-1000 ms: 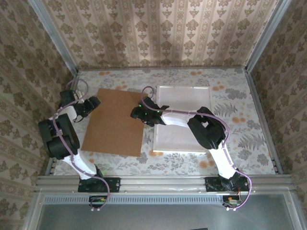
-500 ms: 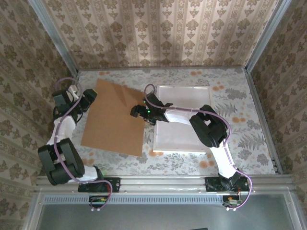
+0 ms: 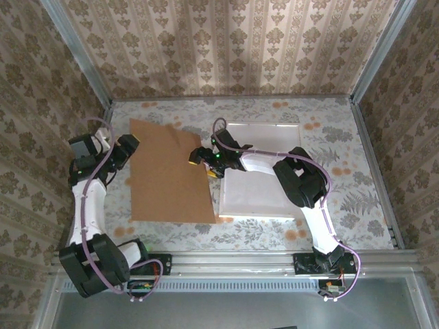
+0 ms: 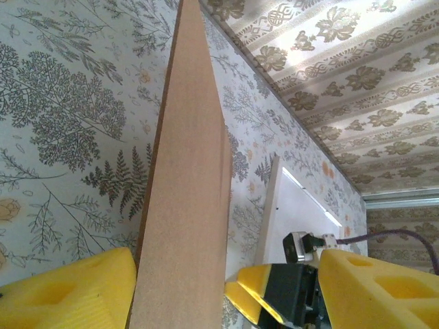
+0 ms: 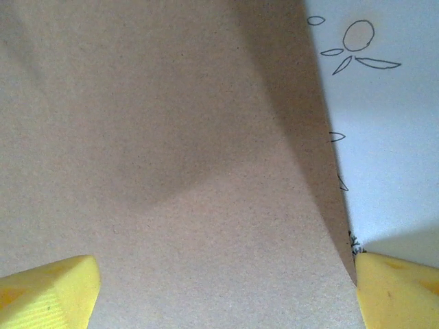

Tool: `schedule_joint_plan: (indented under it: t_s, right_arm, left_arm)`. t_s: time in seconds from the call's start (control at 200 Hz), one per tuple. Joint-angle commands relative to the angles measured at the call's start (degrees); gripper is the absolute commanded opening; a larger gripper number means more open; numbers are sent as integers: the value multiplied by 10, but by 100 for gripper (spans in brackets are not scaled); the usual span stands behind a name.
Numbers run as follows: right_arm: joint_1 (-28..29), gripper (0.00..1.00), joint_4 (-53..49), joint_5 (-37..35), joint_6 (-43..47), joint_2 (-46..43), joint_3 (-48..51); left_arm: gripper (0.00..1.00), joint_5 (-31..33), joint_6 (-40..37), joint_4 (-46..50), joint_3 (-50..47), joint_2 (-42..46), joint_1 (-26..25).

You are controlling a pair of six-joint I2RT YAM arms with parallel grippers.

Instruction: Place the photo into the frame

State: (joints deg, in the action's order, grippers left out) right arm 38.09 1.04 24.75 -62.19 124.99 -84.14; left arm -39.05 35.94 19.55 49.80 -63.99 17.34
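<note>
The white frame [image 3: 264, 181] lies flat at centre right, and its left edge [image 4: 271, 205] also shows in the left wrist view. A plain brown board [image 3: 171, 175] lies to its left. My left gripper [image 3: 127, 147] is open at the board's left edge. The board [image 4: 185, 205] stands between its fingers [image 4: 226, 288], against the left finger [image 4: 68, 291] and apart from the right one. My right gripper [image 3: 204, 166] hovers open over the board's right edge, with brown board [image 5: 171, 171] under its spread jaws [image 5: 223, 274]. The photo is hidden.
The floral tablecloth [image 3: 343, 185] covers the table inside patterned walls. My right forearm [image 3: 264, 164] stretches across the frame's upper left part. In the left wrist view the right gripper [image 4: 288, 295] sits close to my left gripper's right finger.
The board's near edge has swung to the right, toward the frame. My left arm has risen at the board's left edge. The right gripper has opened wider.
</note>
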Motion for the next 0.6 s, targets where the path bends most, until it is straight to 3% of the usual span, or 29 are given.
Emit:
schedule_joint_plan:
  t_s: [0.0,0.17,0.39,0.595]
  right_arm:
    - [-3,94,159,-33,27,73,2]
    - [-4,94,172,-30,20,80,3]
    - [-5,92,175,-23,29,83,-1]
    - [-8,91,196,-14,28,87,1]
  left_arm:
    - [72,-137,27,126,-45,-6,-15]
    - [70,-175,49,109,-48,-7,5]
    - [69,-208,-5,178,-28,-39,30]
    - [68,-221,127,56,-72,12,33]
